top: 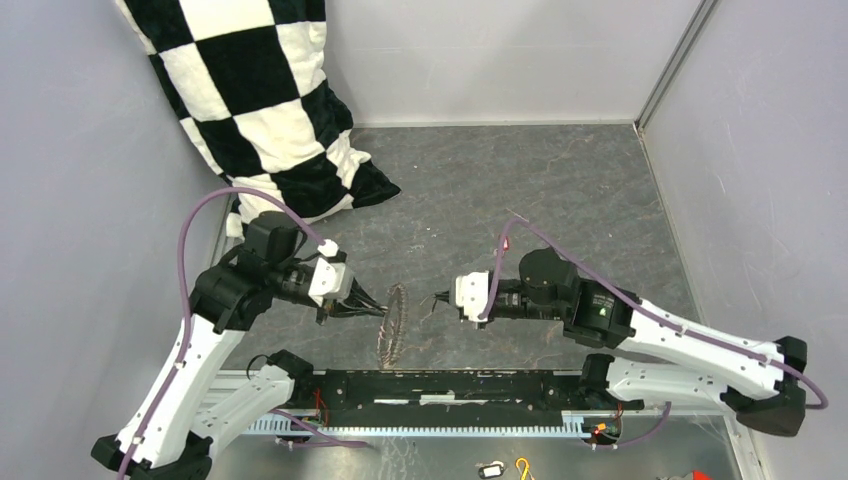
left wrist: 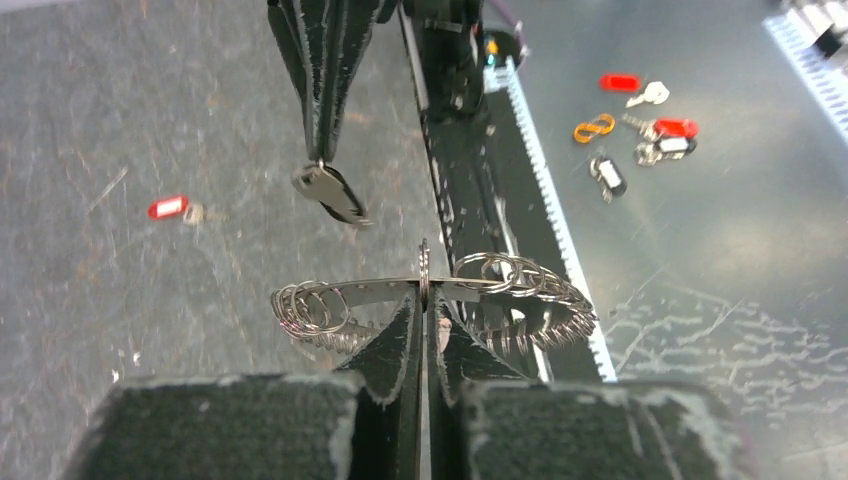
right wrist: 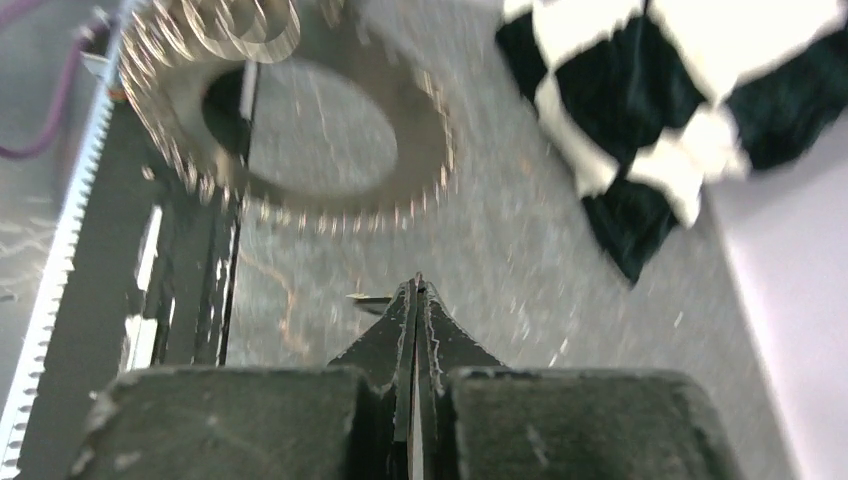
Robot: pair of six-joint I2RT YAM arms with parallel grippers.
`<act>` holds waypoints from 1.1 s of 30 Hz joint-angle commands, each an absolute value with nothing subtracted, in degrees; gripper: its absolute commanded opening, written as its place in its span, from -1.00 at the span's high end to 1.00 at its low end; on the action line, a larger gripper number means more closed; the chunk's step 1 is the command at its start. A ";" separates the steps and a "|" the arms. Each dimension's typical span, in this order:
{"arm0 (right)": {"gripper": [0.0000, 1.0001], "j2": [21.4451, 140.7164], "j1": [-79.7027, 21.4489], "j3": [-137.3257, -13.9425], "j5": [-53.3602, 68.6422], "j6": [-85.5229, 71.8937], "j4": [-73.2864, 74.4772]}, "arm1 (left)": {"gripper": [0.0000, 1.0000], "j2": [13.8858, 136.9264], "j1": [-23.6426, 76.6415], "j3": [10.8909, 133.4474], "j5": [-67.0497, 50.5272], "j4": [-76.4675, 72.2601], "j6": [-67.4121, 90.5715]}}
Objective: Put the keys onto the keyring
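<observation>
The keyring [top: 393, 322] hangs upright between the two arms, a thin metal hoop fringed with small rings. My left gripper [top: 380, 308] is shut on its rim; the left wrist view shows the band edge-on [left wrist: 365, 288] clamped at the fingertips [left wrist: 424, 292]. My right gripper [top: 437, 299] faces it from the right, a short gap away, shut on the black-headed key [left wrist: 330, 193], which dangles below its tips [left wrist: 320, 165]. In the right wrist view the keyring [right wrist: 420, 120] is blurred ahead and a sliver of the key [right wrist: 372, 300] pokes out left of the tips. A red-headed key [left wrist: 168, 207] lies on the table.
A checkered pillow [top: 270, 100] leans in the back left corner. A black rail [top: 450, 385] runs along the near table edge. Beyond it lie a yellow hook [left wrist: 593, 127], a dark tag with a white face [left wrist: 607, 173] and red tags [left wrist: 676, 127].
</observation>
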State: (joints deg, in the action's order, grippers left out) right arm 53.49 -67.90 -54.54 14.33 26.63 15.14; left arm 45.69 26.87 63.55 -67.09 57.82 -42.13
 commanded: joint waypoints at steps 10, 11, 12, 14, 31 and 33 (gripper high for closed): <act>1.00 52.74 -58.33 -17.22 8.79 4.18 -22.15 | 0.95 46.74 26.99 61.83 -58.63 66.55 -57.83; 1.00 54.00 -58.04 -15.76 9.45 2.54 -25.68 | 0.96 46.68 26.98 61.79 -58.78 66.58 -57.79; 1.00 55.34 -57.84 -14.64 9.93 1.26 -29.16 | 0.96 46.64 26.98 61.79 -58.95 66.62 -57.83; 1.00 58.30 -57.73 -13.36 10.27 0.10 -33.90 | 0.96 46.60 26.98 61.87 -59.22 66.71 -57.83; 0.69 74.00 -51.59 -14.20 12.00 -4.77 -39.07 | 0.96 45.97 26.98 62.36 -60.19 66.84 -58.24; 0.52 73.39 -51.07 -15.13 11.56 -3.85 -36.91 | 0.95 45.80 26.98 62.33 -60.08 66.80 -58.21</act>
